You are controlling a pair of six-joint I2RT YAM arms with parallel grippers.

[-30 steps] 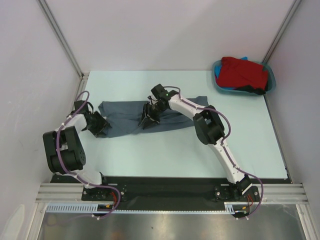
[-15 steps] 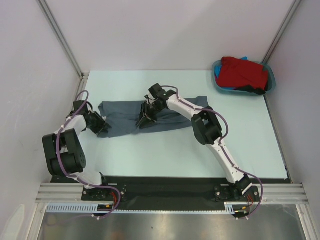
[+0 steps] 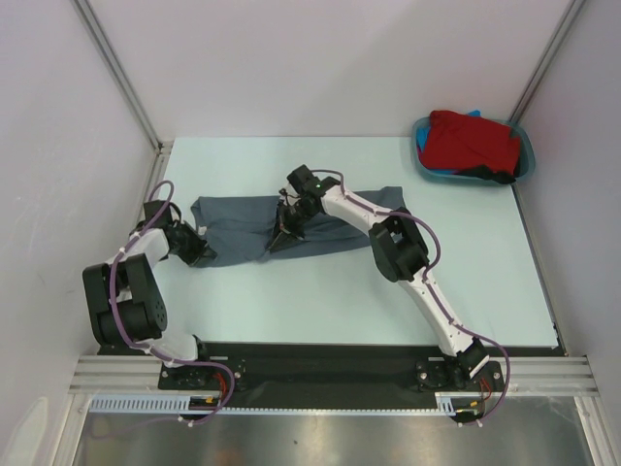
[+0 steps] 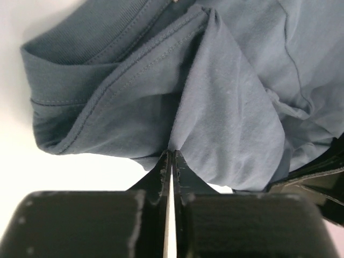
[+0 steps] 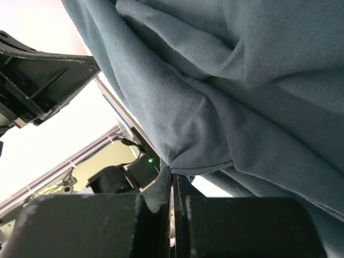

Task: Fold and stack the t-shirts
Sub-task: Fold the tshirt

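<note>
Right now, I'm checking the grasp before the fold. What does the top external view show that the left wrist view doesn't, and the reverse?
Only the top external view shows the red t-shirt heaped in the teal tub at the far right corner, and the whole spread of the grey t-shirt. Only the left wrist view shows the left gripper shut on a pinched fold of that cloth, close enough to see the stitching. Both show the grey t-shirt lying on the pale table.
</note>
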